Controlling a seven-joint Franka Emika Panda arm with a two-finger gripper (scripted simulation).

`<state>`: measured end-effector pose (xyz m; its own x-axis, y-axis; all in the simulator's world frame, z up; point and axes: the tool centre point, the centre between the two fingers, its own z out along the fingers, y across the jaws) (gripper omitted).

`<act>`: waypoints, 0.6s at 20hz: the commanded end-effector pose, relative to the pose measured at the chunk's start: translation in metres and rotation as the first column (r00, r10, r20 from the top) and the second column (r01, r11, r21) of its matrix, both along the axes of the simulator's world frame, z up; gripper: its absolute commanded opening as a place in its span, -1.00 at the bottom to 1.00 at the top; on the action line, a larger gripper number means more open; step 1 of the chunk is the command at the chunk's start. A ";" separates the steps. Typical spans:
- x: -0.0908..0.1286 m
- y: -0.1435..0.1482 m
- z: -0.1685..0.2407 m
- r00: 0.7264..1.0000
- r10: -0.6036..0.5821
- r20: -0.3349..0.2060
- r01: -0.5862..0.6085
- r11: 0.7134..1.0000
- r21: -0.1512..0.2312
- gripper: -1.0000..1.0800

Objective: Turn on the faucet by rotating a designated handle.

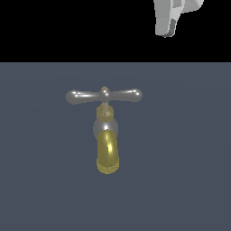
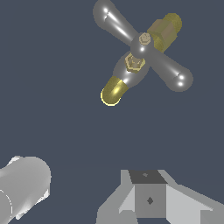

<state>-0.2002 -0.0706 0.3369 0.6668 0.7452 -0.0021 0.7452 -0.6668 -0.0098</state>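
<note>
Wrist view puts the gripper (image 2: 150, 199) nearest the lens: a grey block with pale sloping parts at the frame edge, and a rounded white-grey cylinder of the arm off to one side. Only one fingertip shows there, and the exterior view catches only a pale fragment of the gripper (image 1: 170, 20) at its upper edge, so I cannot tell how far the jaws are parted. Nothing appears to be held.

Farther out stands the faucet (image 2: 131, 70), well apart from the tool. Its gold spout (image 1: 108, 155) curves toward the exterior camera from the round silver-grey body, with a short brass stem above. The handle (image 1: 104, 95) caps it, a slim silver crossbar lying level across the exterior view, one bulb at each end and a brass-tipped hub in the middle.

Judging from this, the approach is barely begun. The main risk is a descent aimed at the hub or stem, which would jam against the tap and turn nothing. Another is a glancing touch on a tapered, glossy arm, where a finger could slip off the bulb. Pushing too close to the hub would give poor leverage.

Room is generous: the dark grey-blue floor (image 1: 180, 180) is bare all around the faucet, and both handle ends stand free, the one on the exterior view's right lying closer to the gripper.
</note>
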 end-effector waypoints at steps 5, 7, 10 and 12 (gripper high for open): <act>0.017 -0.006 -0.029 0.986 0.166 0.002 -0.166 0.986 -0.002 -1.00; 0.022 -0.008 -0.038 0.976 0.216 0.003 -0.216 0.976 -0.003 -1.00; 0.030 -0.009 -0.051 0.958 0.288 0.003 -0.288 0.958 -0.004 -1.00; 0.036 -0.009 -0.059 0.942 0.335 0.004 -0.335 0.942 -0.005 -1.00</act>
<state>-0.1688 -0.0795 0.2842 0.4143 0.9101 -0.0028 0.9101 -0.4143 -0.0053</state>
